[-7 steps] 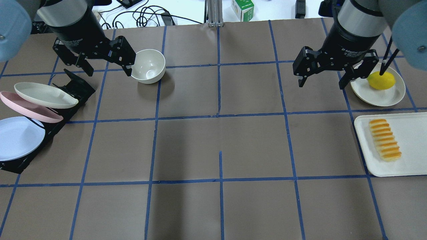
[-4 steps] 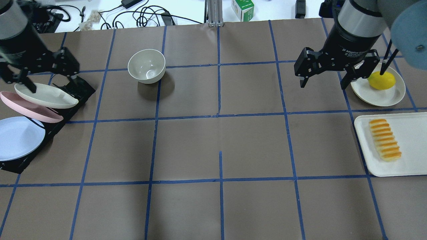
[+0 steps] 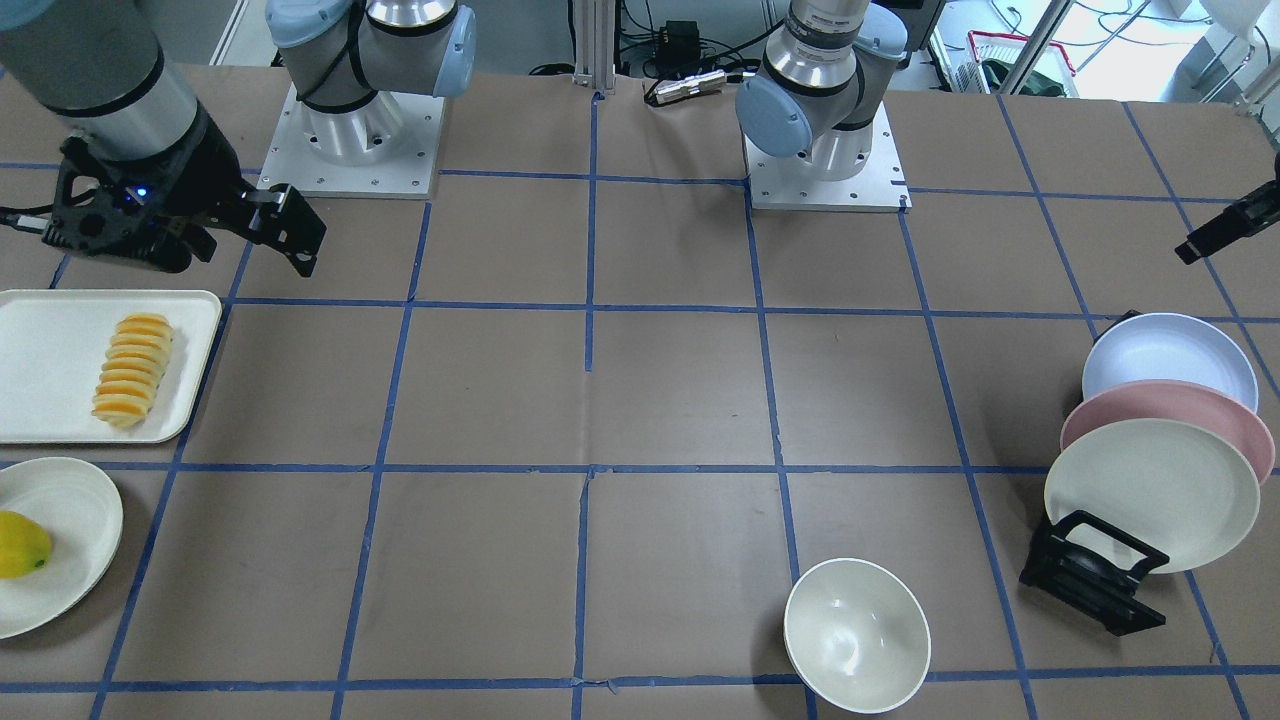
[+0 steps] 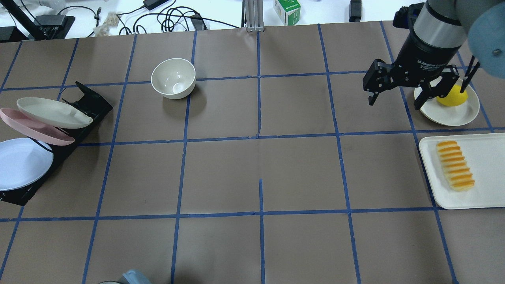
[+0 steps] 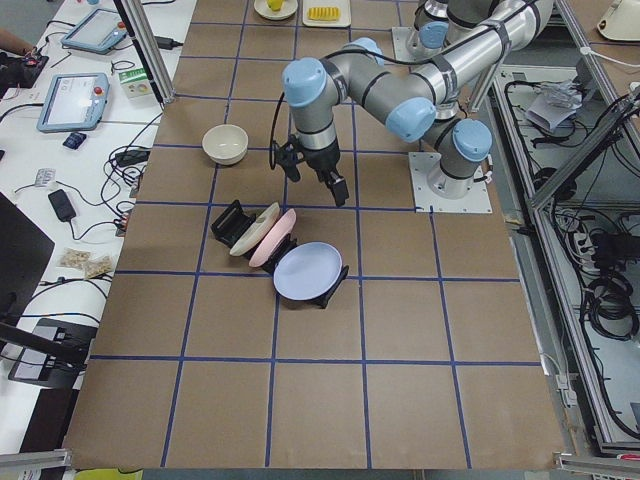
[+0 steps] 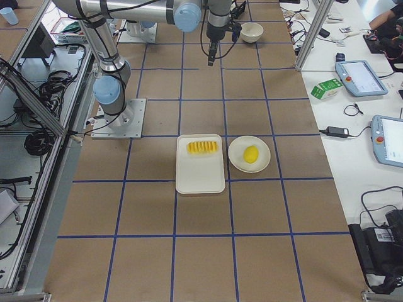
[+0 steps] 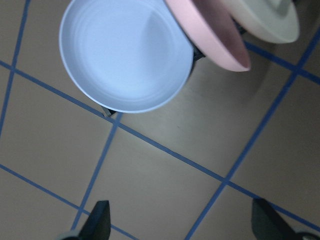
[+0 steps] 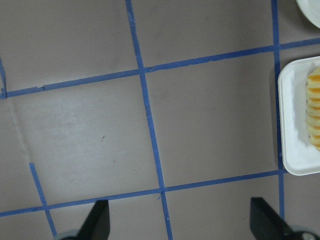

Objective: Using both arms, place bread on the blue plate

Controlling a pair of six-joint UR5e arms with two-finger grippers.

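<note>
The bread (image 4: pixel 455 165) lies along a white tray (image 4: pixel 489 185) at the table's right side; it also shows in the front view (image 3: pixel 132 370) and at the right wrist view's edge (image 8: pixel 314 107). The blue plate (image 4: pixel 21 163) leans in a black rack at the left, and also shows in the left wrist view (image 7: pixel 125 55) and the front view (image 3: pixel 1165 355). My right gripper (image 4: pixel 394 103) is open and empty above the table, beyond the tray. My left gripper (image 7: pixel 182 225) is open and empty, hovering beside the blue plate; it has left the overhead view and also shows in the left side view (image 5: pixel 308 182).
A pink plate (image 4: pixel 35 128) and a cream plate (image 4: pixel 53 112) lean in the same rack (image 4: pixel 92 102). A white bowl (image 4: pixel 173 78) stands at the back left. A lemon (image 4: pixel 451 96) lies on a cream plate (image 4: pixel 459 114) behind the tray.
My left gripper swung left from beside the bowl, over the rack, and out of the overhead view. My right gripper shifted right toward the lemon's plate. Both stayed open.
</note>
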